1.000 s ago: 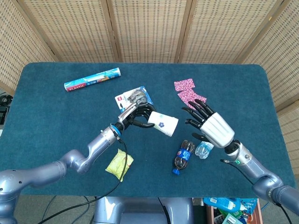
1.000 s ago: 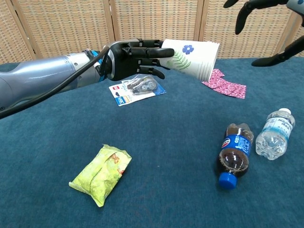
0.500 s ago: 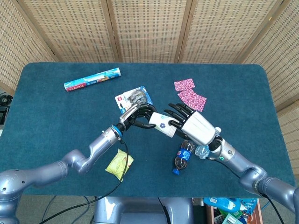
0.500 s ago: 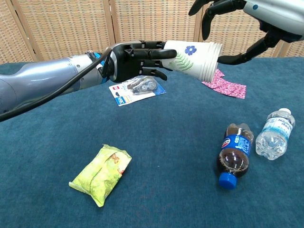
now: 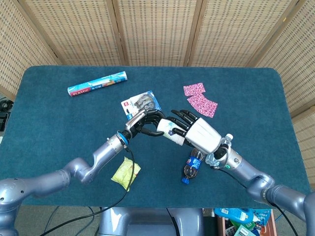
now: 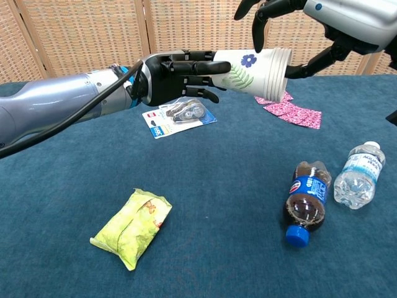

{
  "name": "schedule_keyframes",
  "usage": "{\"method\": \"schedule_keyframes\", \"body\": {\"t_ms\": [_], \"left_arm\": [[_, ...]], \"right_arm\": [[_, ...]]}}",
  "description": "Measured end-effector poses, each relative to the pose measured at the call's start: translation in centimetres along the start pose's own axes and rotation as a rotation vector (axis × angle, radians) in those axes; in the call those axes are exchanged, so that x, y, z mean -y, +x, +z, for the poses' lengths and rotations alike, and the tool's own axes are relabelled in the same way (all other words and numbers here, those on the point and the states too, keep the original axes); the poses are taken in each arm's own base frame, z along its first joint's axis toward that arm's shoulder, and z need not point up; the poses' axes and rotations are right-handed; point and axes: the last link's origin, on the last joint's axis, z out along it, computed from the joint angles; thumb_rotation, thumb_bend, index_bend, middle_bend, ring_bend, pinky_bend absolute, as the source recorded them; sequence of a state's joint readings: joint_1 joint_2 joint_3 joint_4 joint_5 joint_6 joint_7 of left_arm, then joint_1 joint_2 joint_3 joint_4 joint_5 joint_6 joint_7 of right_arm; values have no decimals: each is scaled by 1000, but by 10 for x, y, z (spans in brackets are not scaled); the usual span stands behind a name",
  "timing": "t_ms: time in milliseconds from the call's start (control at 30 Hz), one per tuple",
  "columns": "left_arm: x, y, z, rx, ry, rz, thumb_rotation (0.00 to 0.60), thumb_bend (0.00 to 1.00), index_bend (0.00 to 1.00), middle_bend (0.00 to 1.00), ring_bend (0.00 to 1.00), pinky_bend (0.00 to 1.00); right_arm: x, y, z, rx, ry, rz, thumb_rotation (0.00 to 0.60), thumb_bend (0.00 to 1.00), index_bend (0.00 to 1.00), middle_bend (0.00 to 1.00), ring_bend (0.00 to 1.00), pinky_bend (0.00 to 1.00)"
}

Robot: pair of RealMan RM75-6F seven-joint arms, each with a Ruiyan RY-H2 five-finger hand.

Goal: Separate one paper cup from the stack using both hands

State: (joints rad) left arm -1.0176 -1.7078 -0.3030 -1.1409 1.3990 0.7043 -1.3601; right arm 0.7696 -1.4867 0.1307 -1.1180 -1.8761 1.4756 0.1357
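A stack of white paper cups (image 6: 255,71) with a blue flower and green leaf print lies sideways in the air, its rims to the right. My left hand (image 6: 175,77) grips its narrow end, and in the head view this hand (image 5: 146,123) sits mid-table. My right hand (image 6: 322,18) arches over the wide end, one curled fingertip at the cup's upper side and its thumb by the rims. In the head view the right hand (image 5: 201,135) covers most of the cup stack (image 5: 169,130).
On the blue table (image 5: 49,128) lie a cola bottle (image 6: 304,202), a water bottle (image 6: 356,177), a green snack packet (image 6: 131,226), a carded tape dispenser (image 6: 180,117), pink cloths (image 6: 294,112) and a plastic-wrap roll (image 5: 97,83).
My right hand has swung in from the right and now arches over the wide end of the stack. The left hand has held the stack nearly still.
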Motion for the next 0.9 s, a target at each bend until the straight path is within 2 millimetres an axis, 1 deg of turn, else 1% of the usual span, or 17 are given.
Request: {"method": "schedule_keyframes", "body": {"t_ms": [200,700,800,900], "left_arm": [[2,-1,0,1,5,-1,600,179,539,483,433,470],[6,2,-1,-6,23,-10,600,178,540,483,433,471],[7,3,-1,-8,26,-13,600,178,539,483,434,470],[7,3,-1,-8,27,-15,600,179,539,483,434,470]], "right_arm": [[3,0,3,-11,3,7,600,540,529,341,190,329],[4,2,5,-36,4,18,600,541,529,342,190,329],[4,2,5,-39,2,23,600,541,529,347,194,342],[4,2,4,-43,3,23,600,543,548,358,202,349]]}}
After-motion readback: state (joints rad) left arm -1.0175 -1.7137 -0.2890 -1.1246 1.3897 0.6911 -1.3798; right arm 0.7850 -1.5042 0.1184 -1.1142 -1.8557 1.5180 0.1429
